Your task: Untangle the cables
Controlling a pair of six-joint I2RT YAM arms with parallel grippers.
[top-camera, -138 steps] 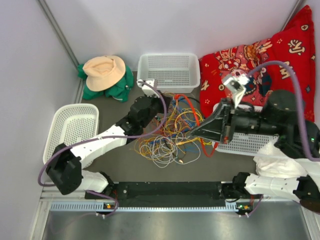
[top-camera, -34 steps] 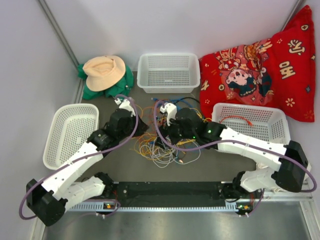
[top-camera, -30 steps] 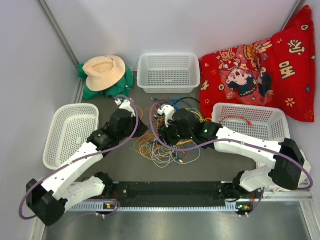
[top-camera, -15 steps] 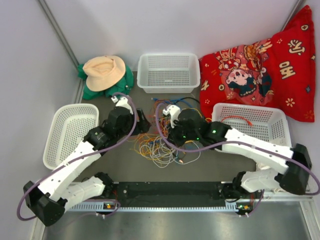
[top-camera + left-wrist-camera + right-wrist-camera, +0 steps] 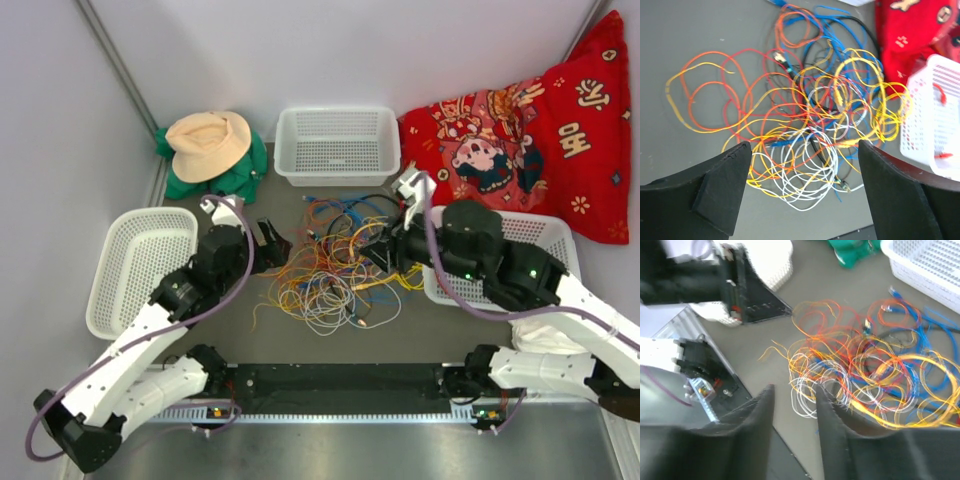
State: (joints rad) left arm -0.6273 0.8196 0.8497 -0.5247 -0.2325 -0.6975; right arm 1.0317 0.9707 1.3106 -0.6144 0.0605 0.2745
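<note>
The cables lie in one loose tangle in the middle of the grey table. Yellow, orange and red loops run across it, with blue ones and a black one on the far side and white coils at the near edge. The left wrist view shows each strand sharply, and also a short red cord lying in the right basket, which the right arm covers in the top view. The right wrist view is blurred. The left gripper hangs at the tangle's left edge, its fingers spread wide with nothing between them. The right gripper reaches in over the tangle's right edge; its fingers stand a narrow gap apart, with no cable seen between them
</note>
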